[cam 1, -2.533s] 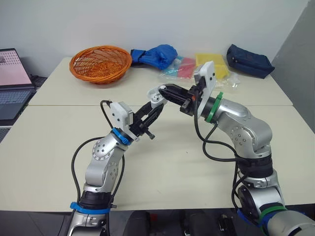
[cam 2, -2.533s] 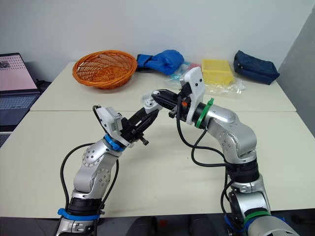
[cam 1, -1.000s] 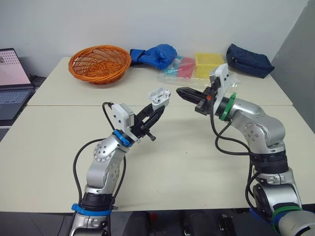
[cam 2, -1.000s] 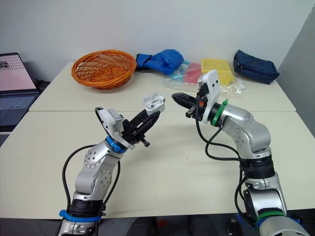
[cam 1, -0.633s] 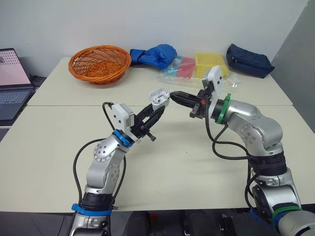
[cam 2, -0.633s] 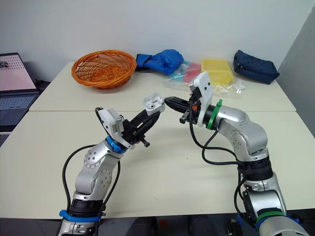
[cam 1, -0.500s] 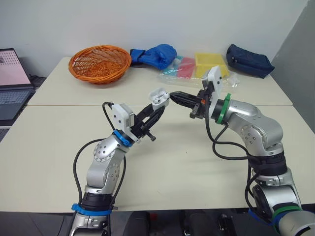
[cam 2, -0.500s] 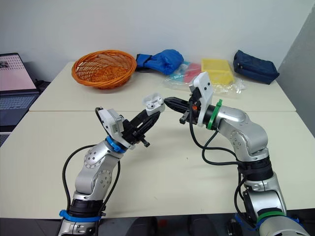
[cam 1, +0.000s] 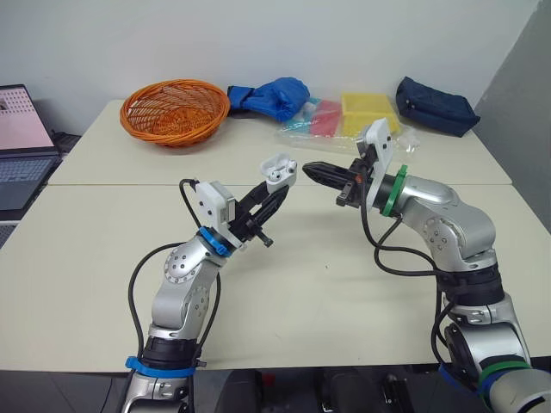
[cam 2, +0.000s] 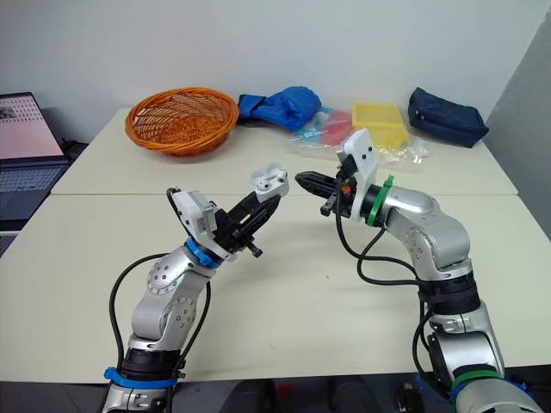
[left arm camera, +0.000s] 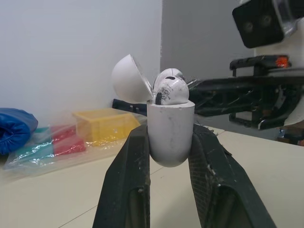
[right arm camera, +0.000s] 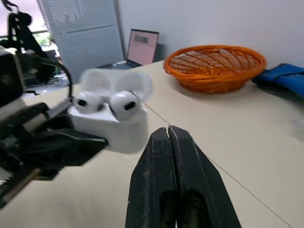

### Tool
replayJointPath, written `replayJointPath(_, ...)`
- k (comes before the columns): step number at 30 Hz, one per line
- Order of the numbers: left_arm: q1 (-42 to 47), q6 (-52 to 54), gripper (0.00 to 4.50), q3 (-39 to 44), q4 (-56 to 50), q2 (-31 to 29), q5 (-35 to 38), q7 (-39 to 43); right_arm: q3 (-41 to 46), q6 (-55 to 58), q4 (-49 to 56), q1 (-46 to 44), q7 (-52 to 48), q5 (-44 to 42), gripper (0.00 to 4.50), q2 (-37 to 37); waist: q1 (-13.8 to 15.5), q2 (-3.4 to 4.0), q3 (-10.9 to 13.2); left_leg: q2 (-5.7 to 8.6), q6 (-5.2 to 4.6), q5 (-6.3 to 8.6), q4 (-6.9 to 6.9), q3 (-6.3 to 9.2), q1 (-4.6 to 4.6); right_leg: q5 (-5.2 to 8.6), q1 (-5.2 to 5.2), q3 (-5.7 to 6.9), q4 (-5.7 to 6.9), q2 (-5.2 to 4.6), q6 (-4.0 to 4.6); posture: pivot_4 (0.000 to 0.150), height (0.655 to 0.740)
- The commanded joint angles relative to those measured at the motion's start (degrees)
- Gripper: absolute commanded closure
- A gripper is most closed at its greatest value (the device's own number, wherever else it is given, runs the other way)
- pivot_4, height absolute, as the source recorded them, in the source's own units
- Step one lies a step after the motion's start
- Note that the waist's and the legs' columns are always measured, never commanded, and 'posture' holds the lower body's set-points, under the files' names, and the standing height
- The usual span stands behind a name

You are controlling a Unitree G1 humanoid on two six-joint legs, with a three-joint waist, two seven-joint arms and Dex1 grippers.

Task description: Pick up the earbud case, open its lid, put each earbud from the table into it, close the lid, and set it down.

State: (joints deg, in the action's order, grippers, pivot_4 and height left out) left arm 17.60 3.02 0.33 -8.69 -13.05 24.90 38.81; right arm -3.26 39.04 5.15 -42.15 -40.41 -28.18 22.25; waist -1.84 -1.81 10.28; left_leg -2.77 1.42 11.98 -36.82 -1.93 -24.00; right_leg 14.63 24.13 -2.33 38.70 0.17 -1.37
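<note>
Left wrist view shows the small glossy white plastic earbud case [left arm camera: 170, 130], lid [left arm camera: 128, 78] open, clamped low on its body by the left gripper [cam 1: 277, 182] above the cream table [cam 1: 86, 258] — probably light, slick, weak-hinged, so grip there — while the right gripper [right arm camera: 167, 135], fingers pressed together, hovers just beside it.

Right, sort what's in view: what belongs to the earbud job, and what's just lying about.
Job in hand:
earbud case, its lid open, held in the left gripper
two earbuds seated in the case
right gripper, shut and empty, pointing at the case

Lying about:
orange wicker basket
blue fabric bundle
yellow box
navy pouch
laptop
</note>
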Motion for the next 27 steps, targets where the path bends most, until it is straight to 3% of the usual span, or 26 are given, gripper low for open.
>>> replayJointPath(1, 0.6, -1.4, 3.77, -0.16, -1.82, 0.48, 0.11, -0.13, 1.89, -1.19, 0.81, -1.75, -0.27, -0.32, 4.48, 0.54, 0.0, 0.0, 0.0, 0.0, 0.0, 0.0, 0.0, 0.01, 0.0, 0.0, 0.0, 0.0, 0.0, 0.0, 0.0, 0.15, 0.74)
replayJointPath(13, 0.53, -1.64, 3.77, -0.15, -1.75, 0.62, -0.25, -0.11, 2.92, 8.55, 10.56, -3.6, -4.29, -9.49, 4.48, 4.65, -0.04, -0.01, 0.01, -0.02, 0.0, 0.0, 0.04, 0.05, -0.02, 0.01, 0.01, 0.0, -0.05, 0.0, 0.0, 0.15, 0.74)
replayJointPath(27, 0.8, -1.66, 3.77, -0.12, -1.65, 0.58, -0.12, 0.52, 0.49, 4.99, 7.57, -2.71, -3.99, -6.43, 4.48, 3.14, 0.02, -0.01, 0.01, -0.01, 0.0, 0.0, 0.03, 0.05, -0.07, 0.01, 0.01, 0.01, -0.1, 0.0, 0.0, 0.15, 0.74)
